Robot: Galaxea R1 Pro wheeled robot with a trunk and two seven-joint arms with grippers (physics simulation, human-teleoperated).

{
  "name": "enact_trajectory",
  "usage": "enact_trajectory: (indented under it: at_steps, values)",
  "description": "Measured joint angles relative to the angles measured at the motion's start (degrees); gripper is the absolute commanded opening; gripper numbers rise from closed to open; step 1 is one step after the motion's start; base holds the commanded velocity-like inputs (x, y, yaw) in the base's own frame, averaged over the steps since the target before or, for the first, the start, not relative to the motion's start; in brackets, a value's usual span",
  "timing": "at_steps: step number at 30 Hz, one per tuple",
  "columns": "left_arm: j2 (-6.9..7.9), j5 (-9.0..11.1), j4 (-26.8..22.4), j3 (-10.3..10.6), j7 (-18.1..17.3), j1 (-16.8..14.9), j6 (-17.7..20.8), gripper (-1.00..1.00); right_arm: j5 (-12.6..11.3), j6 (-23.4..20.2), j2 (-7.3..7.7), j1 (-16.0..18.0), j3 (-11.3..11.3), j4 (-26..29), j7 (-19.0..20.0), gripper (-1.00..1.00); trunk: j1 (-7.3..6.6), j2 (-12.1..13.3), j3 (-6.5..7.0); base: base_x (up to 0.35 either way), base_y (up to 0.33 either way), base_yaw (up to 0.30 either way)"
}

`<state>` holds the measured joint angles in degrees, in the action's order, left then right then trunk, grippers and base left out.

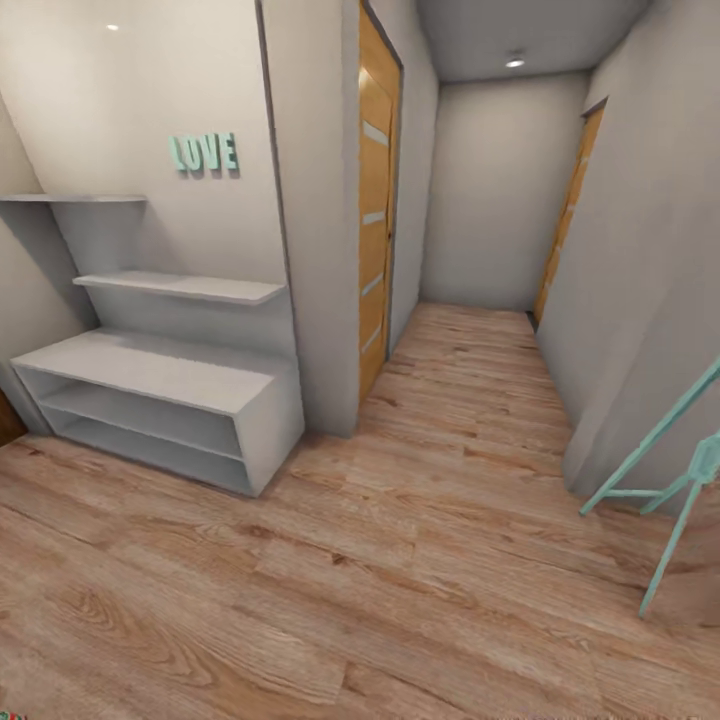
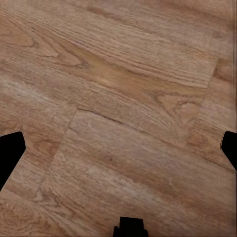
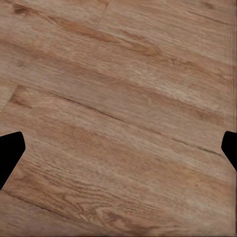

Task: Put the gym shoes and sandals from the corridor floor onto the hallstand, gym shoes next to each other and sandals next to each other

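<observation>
Two wrist views show wood-grain floor [image 2: 128,98] between spread fingertips: left gripper [image 2: 121,148] and right gripper [image 3: 121,148] both gape, holding nothing. From the head, a white rack [image 1: 160,400] stands against the wall under mint letters [image 1: 204,153] reading "LOVE"; a mint frame [image 1: 670,470] leans opposite.

Teal "LOVE" letters [image 1: 204,153], wooden doors [image 1: 375,215], perhaps a teal rack [image 1: 668,480] at right.
</observation>
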<state>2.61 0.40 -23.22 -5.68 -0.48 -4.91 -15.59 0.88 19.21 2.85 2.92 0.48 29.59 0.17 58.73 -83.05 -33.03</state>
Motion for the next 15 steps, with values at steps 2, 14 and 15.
enact_trajectory:
  at_steps: [2,14,15]
  values:
    - [-0.02,-0.02,0.0,0.0,0.0,0.0,0.0,1.0,0.0,0.01,0.0,0.01,0.0,0.0,0.01,1.0,0.0,0.0,0.0,0.0,0.0,-0.267]
    - [0.03,-0.19,0.07,0.01,0.0,0.0,-0.05,1.0,0.0,0.0,-0.02,0.0,0.0,-0.01,-0.01,1.0,0.0,0.0,0.0,0.0,0.041,-0.267]
    - [0.04,-0.18,0.07,0.0,0.0,0.0,-0.05,1.0,0.0,-0.01,-0.01,0.0,0.0,-0.01,0.0,1.0,0.0,0.0,0.0,0.0,0.188,-0.267]
